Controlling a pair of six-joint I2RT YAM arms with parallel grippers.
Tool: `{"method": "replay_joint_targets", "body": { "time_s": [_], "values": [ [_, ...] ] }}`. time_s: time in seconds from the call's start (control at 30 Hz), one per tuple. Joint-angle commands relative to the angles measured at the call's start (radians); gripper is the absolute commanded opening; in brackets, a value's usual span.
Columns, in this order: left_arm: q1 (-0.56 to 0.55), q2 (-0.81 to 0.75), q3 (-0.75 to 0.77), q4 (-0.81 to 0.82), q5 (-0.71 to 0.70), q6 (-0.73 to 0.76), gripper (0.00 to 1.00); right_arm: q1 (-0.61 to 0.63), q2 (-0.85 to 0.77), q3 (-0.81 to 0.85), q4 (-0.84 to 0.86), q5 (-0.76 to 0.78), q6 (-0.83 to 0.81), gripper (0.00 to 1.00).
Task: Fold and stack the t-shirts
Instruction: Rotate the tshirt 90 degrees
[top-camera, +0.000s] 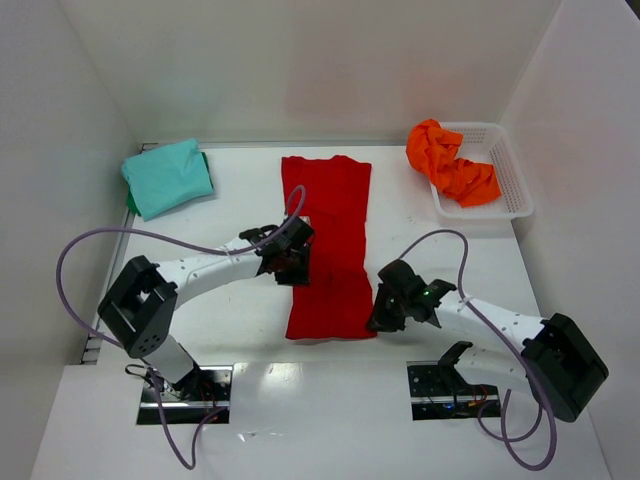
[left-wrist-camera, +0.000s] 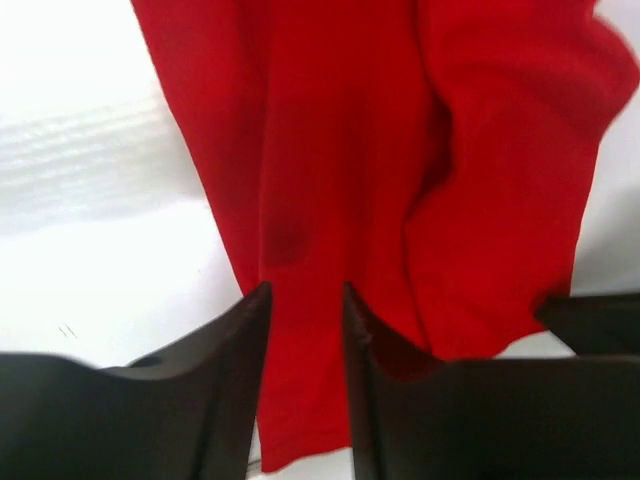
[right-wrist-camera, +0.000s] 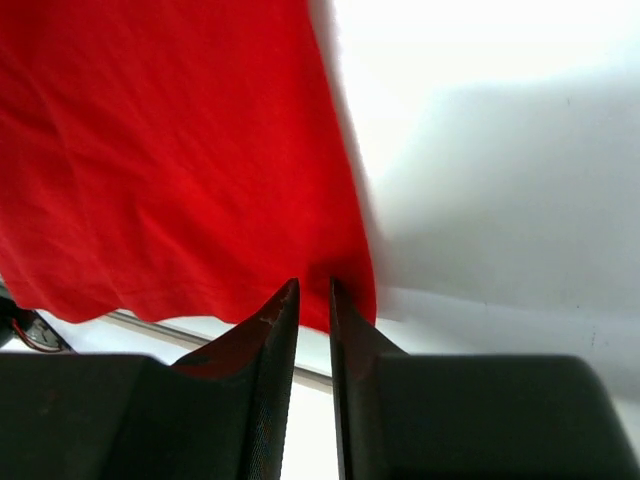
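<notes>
The red t-shirt (top-camera: 335, 215) lies as a long strip down the middle of the table. My left gripper (top-camera: 290, 258) sits on its left edge near the middle, its jaws drawn in on a fold of the red cloth (left-wrist-camera: 305, 290). The red shirt (left-wrist-camera: 350, 150) fills that view with lengthwise creases. My right gripper (top-camera: 383, 310) is at the shirt's near right corner, its jaws nearly together on the hem (right-wrist-camera: 311, 285). The teal t-shirt (top-camera: 166, 177) lies folded at the far left. The orange t-shirt (top-camera: 450, 162) is crumpled in the basket.
A white mesh basket (top-camera: 505, 175) stands at the far right by the wall. White walls close in the table on the left, back and right. Bare table shows to the left of the red shirt (left-wrist-camera: 90, 200) and to its right (right-wrist-camera: 500, 180).
</notes>
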Motion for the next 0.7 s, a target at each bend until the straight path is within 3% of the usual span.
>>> {"method": "replay_joint_targets", "body": {
  "time_s": [0.0,0.13,0.3,0.43,0.67],
  "values": [
    [0.021,0.010,0.036,0.053,-0.030,0.043,0.44,0.012,-0.031,-0.025,0.083,-0.015,0.040,0.23],
    [0.058,0.043,0.047,0.078,-0.030,0.063,0.49,0.023,0.040,-0.039,0.111,-0.041,0.029,0.22],
    [0.097,0.076,0.067,0.112,-0.030,0.093,0.49,0.130,0.071,-0.030,0.102,-0.032,0.060,0.13],
    [0.107,0.109,0.076,0.122,-0.021,0.126,0.50,0.158,0.021,-0.071,0.067,-0.053,0.101,0.03],
    [0.129,0.137,0.087,0.132,-0.041,0.173,0.51,0.190,-0.132,-0.120,-0.050,-0.072,0.132,0.03]
  ]
}}
